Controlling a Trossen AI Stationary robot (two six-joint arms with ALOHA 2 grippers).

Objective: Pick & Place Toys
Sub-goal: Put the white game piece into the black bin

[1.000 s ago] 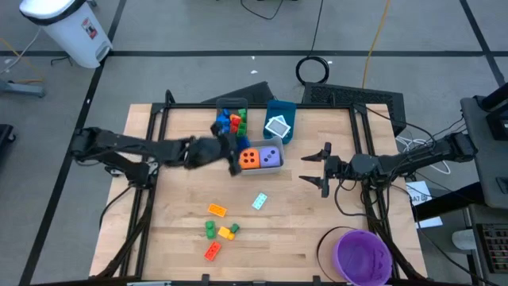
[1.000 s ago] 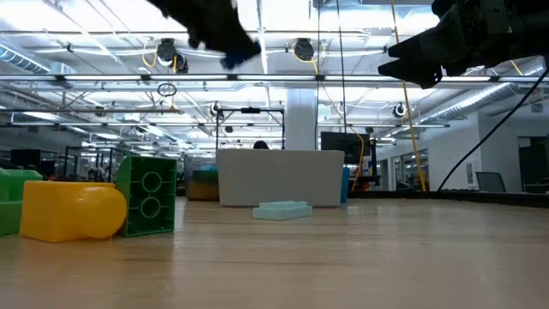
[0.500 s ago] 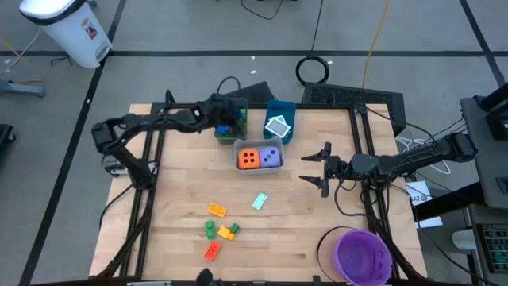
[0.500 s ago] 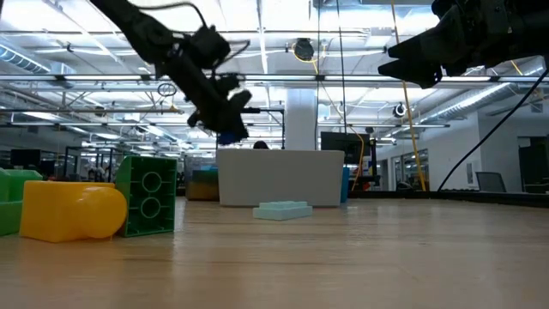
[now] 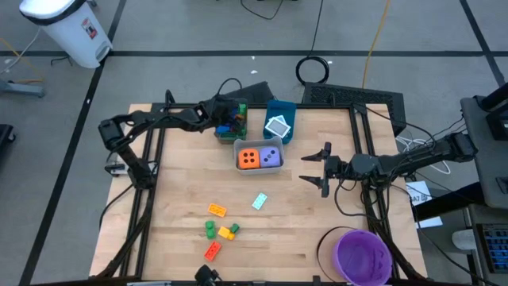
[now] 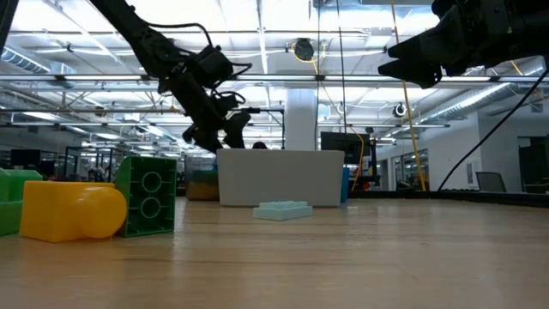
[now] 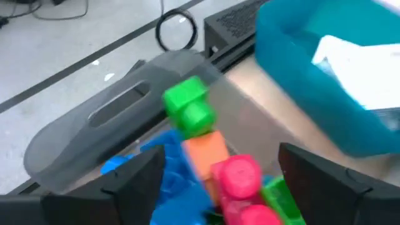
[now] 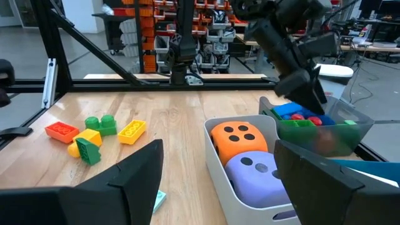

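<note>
Toys are being sorted into bins at the far edge of a wooden table (image 5: 317, 230). Loose bricks (image 5: 216, 222) in orange, green, yellow and red lie together near the front of the table, with a white-teal tile (image 5: 259, 201) just beyond them. The left gripper (image 5: 225, 121) hangs directly over a clear grey bin of bricks (image 5: 232, 121), its two fingers spread wide with nothing between them, so this looks like the drop-off step. An orange die (image 5: 249, 159) and a purple die (image 5: 271, 157) sit side by side in a second grey bin (image 5: 258, 146), and a blue bin (image 5: 279, 120) holds two white-framed cards. The right gripper (image 5: 317, 169) waits above bare table, well apart from everything, jaws open and empty. The next move probably calls for lifting the left arm clear and reaching back to the front cluster. From above, the left arm covers part of the brick bin, and a purple bowl (image 5: 363, 256) is cut off at the picture's edge.
</note>
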